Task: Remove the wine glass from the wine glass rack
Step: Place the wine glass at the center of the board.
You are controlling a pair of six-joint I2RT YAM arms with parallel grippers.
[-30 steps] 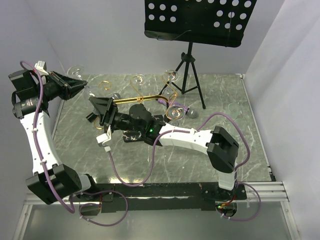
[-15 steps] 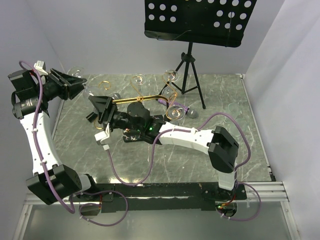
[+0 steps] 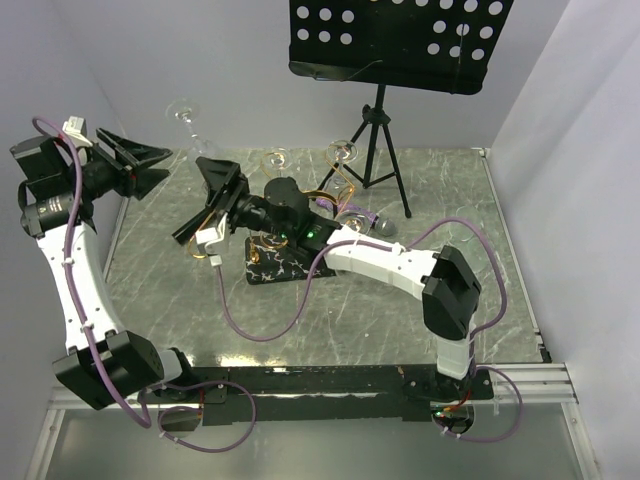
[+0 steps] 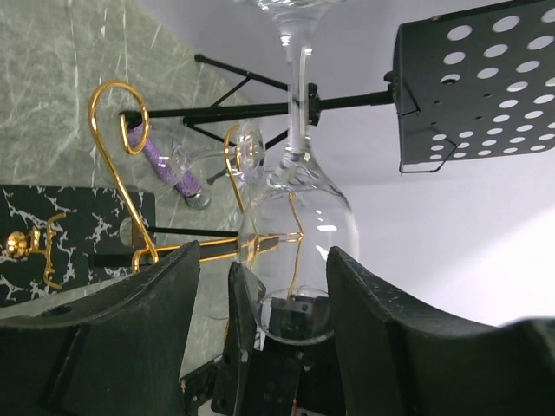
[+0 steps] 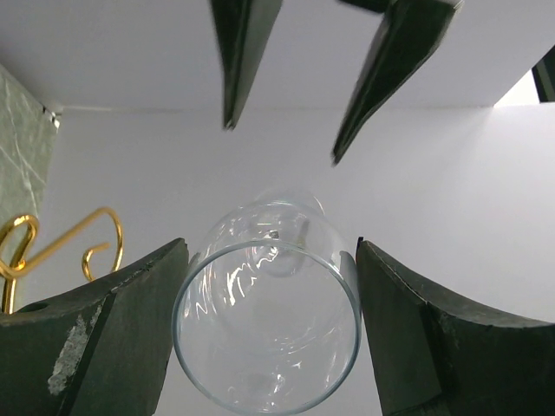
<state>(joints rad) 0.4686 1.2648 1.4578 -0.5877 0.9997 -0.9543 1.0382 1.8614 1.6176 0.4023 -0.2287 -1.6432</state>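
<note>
A grey-green marbled tabletop (image 3: 480,260) with pale veins forms the floor of a booth. Plain matte white walls (image 3: 150,50) close it in on the left, back and right, and the light is soft and even with only faint shadows. At the back stands a black metal tripod music stand (image 3: 410,60) whose flat desk is punched with round holes, and a silver aluminium rail (image 3: 520,376) runs along the table's near edge.
</note>
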